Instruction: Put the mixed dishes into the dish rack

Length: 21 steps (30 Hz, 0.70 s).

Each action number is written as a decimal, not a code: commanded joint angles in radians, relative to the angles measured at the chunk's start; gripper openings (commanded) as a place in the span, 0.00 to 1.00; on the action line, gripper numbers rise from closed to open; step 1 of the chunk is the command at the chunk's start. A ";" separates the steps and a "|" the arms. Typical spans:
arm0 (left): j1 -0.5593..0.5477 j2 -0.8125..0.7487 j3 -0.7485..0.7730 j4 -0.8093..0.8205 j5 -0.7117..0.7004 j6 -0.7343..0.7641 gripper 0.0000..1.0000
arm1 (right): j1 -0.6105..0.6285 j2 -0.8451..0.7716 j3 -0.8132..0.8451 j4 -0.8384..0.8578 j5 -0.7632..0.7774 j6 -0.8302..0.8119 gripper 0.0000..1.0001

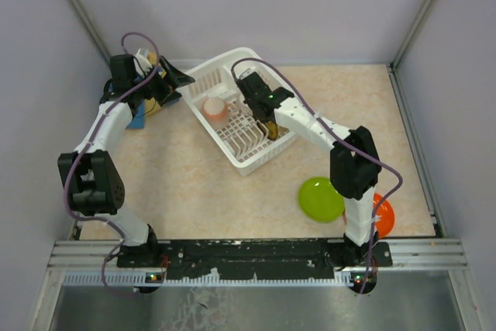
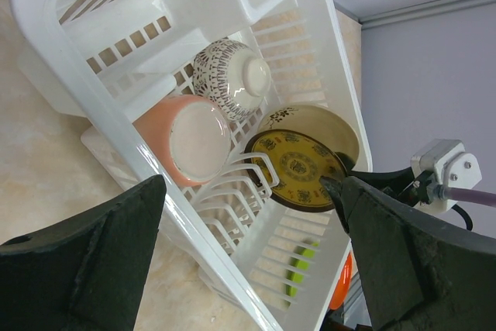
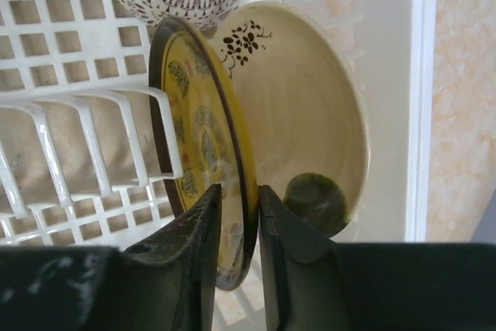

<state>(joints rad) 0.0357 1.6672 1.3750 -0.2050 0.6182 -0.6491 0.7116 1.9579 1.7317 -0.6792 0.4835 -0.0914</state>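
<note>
The right gripper (image 3: 237, 201) is clenched on the near rim of the brown-yellow patterned plate (image 3: 194, 129), one finger on each face. The plate stands on edge, most likely so it can slide into a slot beside the ribs instead of lying flat and taking up floor space. Just beside it on the right, the cream plate (image 3: 310, 106) also stands on edge and leans toward the side wall of the dish rack (image 1: 230, 57), its dark patch low down. Whether the two plates touch cannot be told. Farther in, the small white patterned bowl (image 2: 231, 78) and the pink cup (image 2: 188, 138) lie tipped over, side by side in the open part of the rack, where no ribs get in their way. The left gripper (image 2: 244, 185) hangs released at the rack's far left corner, holding nothing, perhaps ready to steady the basket. That makes four pieces in the rack: two plates, one bowl and one cup. Two plates wait flat on the table (image 1: 209, 191) near the right arm's base, the lime-green plate (image 1: 321, 198) and the orange plate (image 1: 384, 215), so I judge the job about two-thirds done.
</note>
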 commanded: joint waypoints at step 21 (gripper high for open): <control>0.009 -0.049 -0.020 0.008 0.012 0.025 1.00 | -0.041 -0.171 0.073 -0.012 -0.095 0.077 0.66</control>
<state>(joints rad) 0.0364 1.6657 1.3685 -0.2054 0.6186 -0.6483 0.6861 1.9087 1.7355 -0.7250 0.4149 -0.0319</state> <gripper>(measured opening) 0.998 0.650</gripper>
